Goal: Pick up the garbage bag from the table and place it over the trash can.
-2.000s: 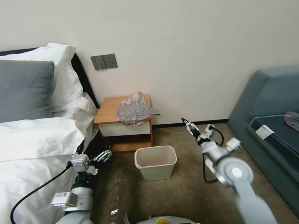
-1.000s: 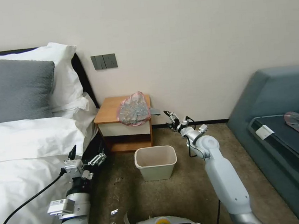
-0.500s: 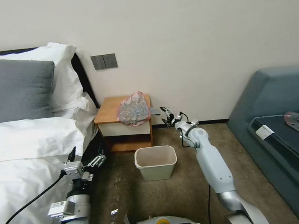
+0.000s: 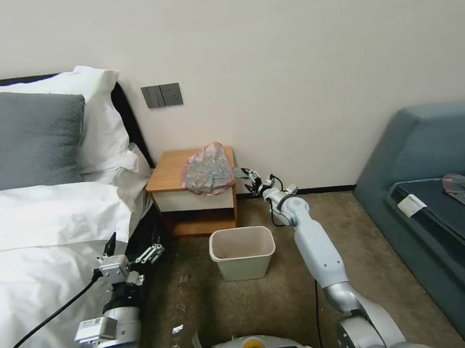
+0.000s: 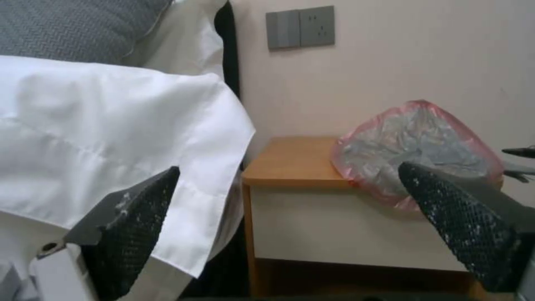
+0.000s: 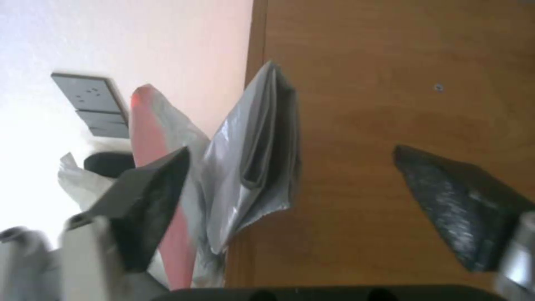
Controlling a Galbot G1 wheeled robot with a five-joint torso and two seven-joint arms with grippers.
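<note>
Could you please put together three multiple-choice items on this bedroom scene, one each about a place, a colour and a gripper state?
1. Where is the garbage bag?
A. inside the trash can
B. on top of the table
C. on the bed

2. What colour is the trash can?
A. beige
B. black
C. red

3. How does the right gripper stand?
A. shut on the bag
B. shut and holding nothing
C. open, beside the bag's overhanging flap

Answers:
1. B, the bag lies bunched on the table, with a flap hanging past its edge.
2. A, the can's walls and rim are beige, and it stands on the carpet before the table.
3. C, the right wrist view shows both fingers spread wide, the grey flap between them.
</note>
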